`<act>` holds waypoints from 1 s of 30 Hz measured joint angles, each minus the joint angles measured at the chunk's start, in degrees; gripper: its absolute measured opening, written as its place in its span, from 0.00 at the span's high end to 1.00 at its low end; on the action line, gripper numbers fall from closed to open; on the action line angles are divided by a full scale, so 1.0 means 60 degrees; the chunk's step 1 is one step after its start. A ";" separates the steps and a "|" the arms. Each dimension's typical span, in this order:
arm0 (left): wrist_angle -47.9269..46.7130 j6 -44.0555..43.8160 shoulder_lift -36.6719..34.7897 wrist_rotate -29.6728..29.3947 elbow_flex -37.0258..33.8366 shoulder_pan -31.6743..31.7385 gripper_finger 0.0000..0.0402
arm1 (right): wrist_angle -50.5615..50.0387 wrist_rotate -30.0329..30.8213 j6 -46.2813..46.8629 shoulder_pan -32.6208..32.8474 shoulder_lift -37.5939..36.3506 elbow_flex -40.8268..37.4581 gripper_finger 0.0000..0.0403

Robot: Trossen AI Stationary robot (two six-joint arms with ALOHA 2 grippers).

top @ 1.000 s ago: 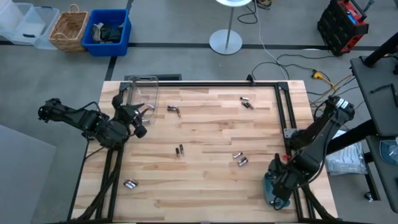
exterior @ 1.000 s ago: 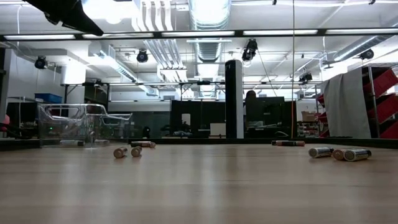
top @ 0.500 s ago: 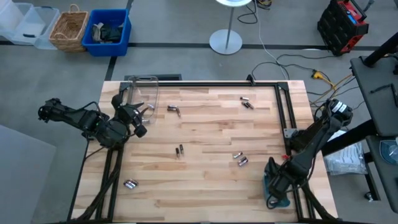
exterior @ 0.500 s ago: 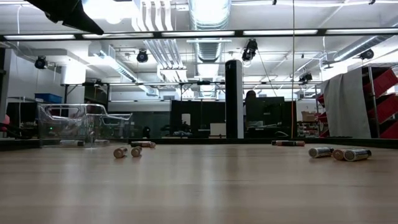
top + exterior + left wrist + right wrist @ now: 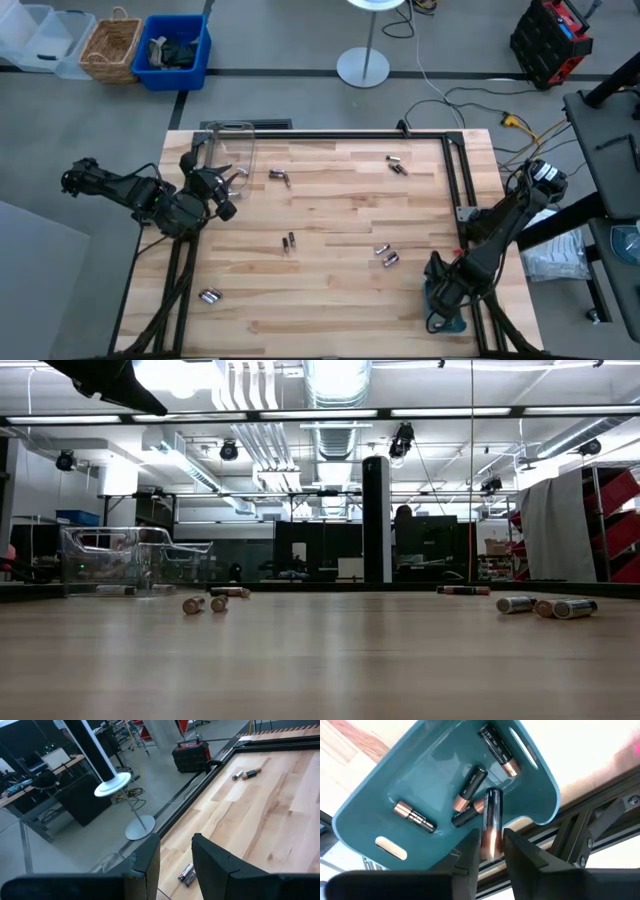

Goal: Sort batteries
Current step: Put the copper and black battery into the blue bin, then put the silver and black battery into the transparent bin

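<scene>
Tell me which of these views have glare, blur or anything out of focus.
Low view: bright ceiling strip lights flare; near wooden tabletop is soft. Right wrist view: the dark, copper-tipped battery between the right gripper fingers is blurred. Left wrist view: the left gripper looks soft.

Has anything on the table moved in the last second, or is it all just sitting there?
Only the right arm moved: the right gripper, shut on a battery, slid a little to the left over the teal tray, where four batteries already lie. The left gripper stayed open beside the clear plastic box, and the loose batteries on the table did not shift.
</scene>
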 joint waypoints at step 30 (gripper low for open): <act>-0.0008 -0.0401 0.0552 0.0575 0.0001 0.0001 0.77 | -0.0033 0.2612 -0.5639 -0.3686 0.0191 0.1876 0.84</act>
